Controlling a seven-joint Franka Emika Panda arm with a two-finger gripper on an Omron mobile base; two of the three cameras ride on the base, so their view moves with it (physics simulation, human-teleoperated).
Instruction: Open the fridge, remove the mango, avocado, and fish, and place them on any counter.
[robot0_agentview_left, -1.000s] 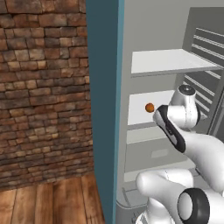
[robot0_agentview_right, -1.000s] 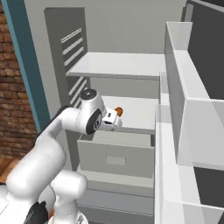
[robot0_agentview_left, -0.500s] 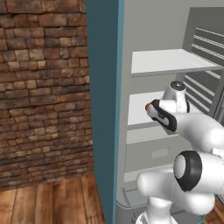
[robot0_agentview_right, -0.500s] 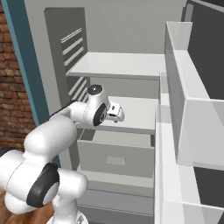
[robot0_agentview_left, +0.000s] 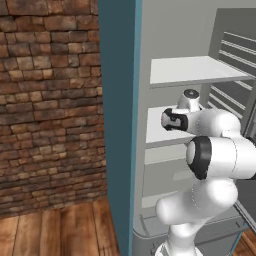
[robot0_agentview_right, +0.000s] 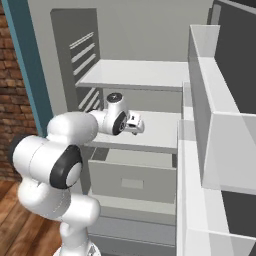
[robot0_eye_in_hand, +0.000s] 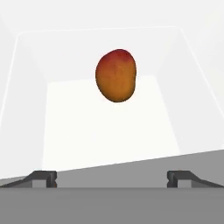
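Brick wall (robot0_agentview_left: 50, 100) borders the open fridge (robot0_agentview_left: 120, 125). Mango (robot0_eye_in_hand: 116, 75) lies on the white middle shelf (robot0_agentview_right: 160, 131), apparently about midway back. Gripper (robot0_eye_in_hand: 112, 178), jaws wide and empty, has advanced over the shelf since a second ago, facing the fruit.

The fridge (robot0_agentview_left: 120, 125) has a smooth matt teal side panel and plain matt grey inner walls. Its shelves (robot0_agentview_right: 135, 75) look like smooth white plastic, and the drawer (robot0_agentview_right: 132, 182) is flat matt grey. The mango (robot0_eye_in_hand: 116, 75) has smooth skin, orange shading to red, with a faint sheen. The arm (robot0_agentview_left: 215, 155) is glossy white plastic with dark, shinier joints. The wall (robot0_agentview_left: 50, 100) is rough brown brick; the floor (robot0_agentview_left: 60, 232) is wood planks with visible grain.
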